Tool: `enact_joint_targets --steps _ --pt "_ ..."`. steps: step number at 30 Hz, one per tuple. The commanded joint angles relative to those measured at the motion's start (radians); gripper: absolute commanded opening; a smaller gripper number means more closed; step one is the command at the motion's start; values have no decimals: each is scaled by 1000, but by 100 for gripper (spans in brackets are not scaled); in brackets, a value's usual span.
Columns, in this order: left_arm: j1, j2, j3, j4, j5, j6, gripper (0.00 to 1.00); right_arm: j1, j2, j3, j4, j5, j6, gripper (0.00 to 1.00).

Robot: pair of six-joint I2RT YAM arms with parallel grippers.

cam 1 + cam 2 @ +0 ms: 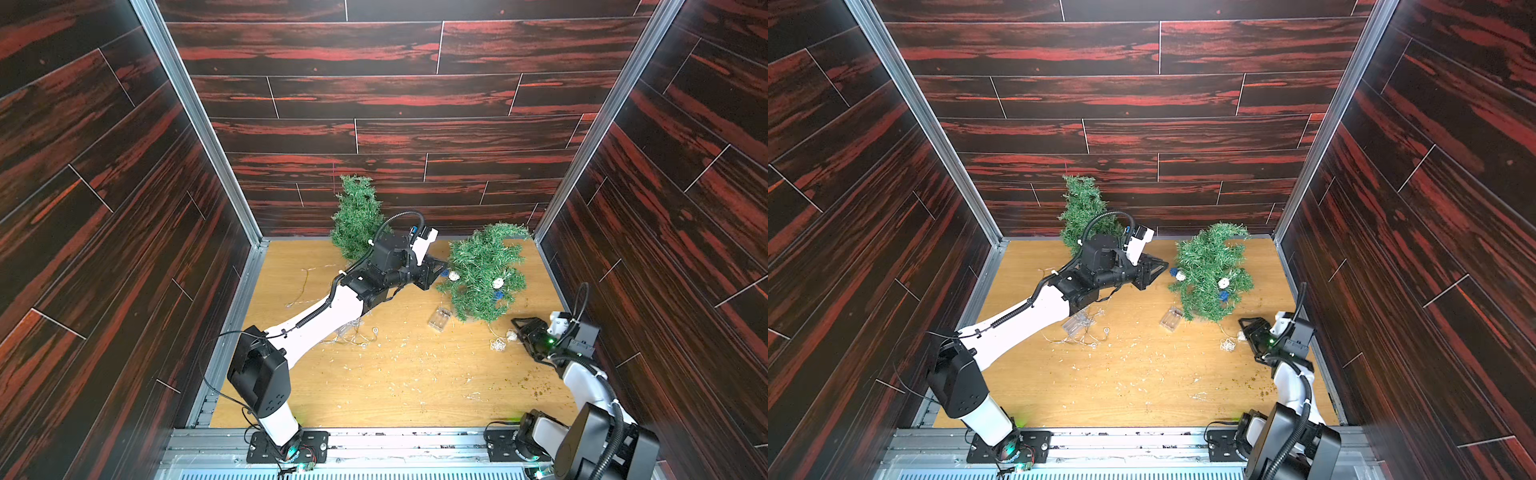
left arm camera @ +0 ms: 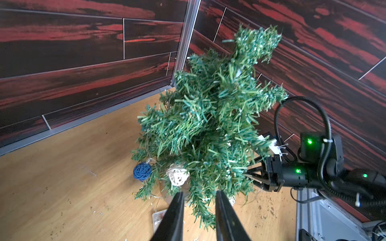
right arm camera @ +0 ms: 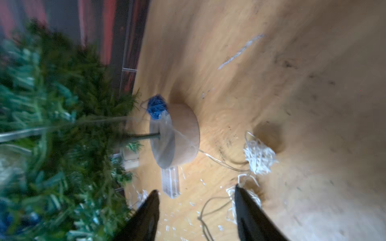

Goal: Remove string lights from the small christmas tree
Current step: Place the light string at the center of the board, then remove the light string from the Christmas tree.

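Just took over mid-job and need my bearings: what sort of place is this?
Probably a purpose-built robot test booth, not a home: wood-print walls in metal framing, a wooden tabletop, left arm and right arm bolted to a front rail.

Both top views look steeply down on the whole worktop [image 1: 415, 395] [image 1: 1133, 395] from high above the edge opposite the leaning tree [image 1: 482, 266]. The left wrist camera looks past the left hand [image 2: 199, 193], close to that tree. The right wrist camera sits low behind the right hand [image 3: 196, 188] and faces the tree's round base [image 3: 186, 125]. All four views share the tree.
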Motion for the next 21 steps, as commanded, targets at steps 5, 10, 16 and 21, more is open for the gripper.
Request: enact_joint_targets --steps 5,10,16,21 --pt "2 -53 -1 -2 -11 16 29 1 59 -87 411 -107 90 72" --pt "2 -41 13 3 -2 -2 28 14 202 -88 653 -116 190 72" --pt "2 -44 28 -22 -12 12 28 81 380 -55 849 -103 263 72" --pt "2 -46 32 -39 -23 29 28 111 454 -46 942 -83 290 72"
